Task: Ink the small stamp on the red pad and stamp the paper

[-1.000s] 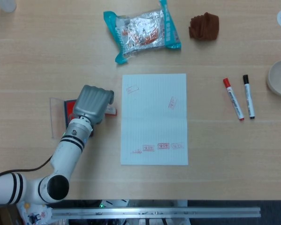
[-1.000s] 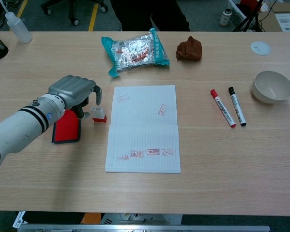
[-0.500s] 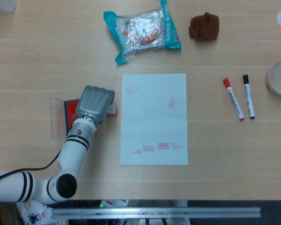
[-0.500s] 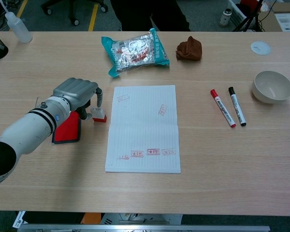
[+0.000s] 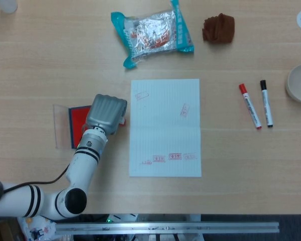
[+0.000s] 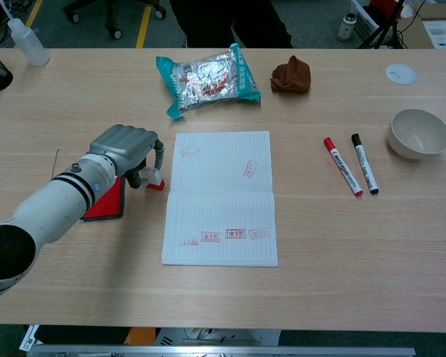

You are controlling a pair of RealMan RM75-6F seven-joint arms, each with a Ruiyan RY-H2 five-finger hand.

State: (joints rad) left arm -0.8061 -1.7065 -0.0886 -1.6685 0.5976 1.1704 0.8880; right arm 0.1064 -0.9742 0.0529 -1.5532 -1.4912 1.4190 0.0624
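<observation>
The red ink pad point(image 6: 103, 204) lies at left, partly covered by the left hand point(image 6: 126, 146). The fingers are curled over the small stamp point(image 6: 155, 179), which stands just beside the left edge of the paper point(image 6: 223, 195). Bare table point(image 6: 319, 245) lies right of the paper's near half.

So it's a light wood table point(image 5: 49, 60) with a bunch of stuff spread out. Lined paper point(image 5: 165, 127) sits dead center, already carrying a few red stamp marks. Red ink pad point(image 5: 78, 124) is at 9 o'clock of it, with the small stamp point(image 6: 154, 181) between pad and paper. Teal snack bag point(image 5: 153, 32) at 12, brown cloth point(image 5: 219, 28) around 1. Red marker point(image 5: 249, 106) and black marker point(image 5: 266, 103) lie side by side at 3, a white bowl point(image 6: 418, 134) beyond them.
</observation>
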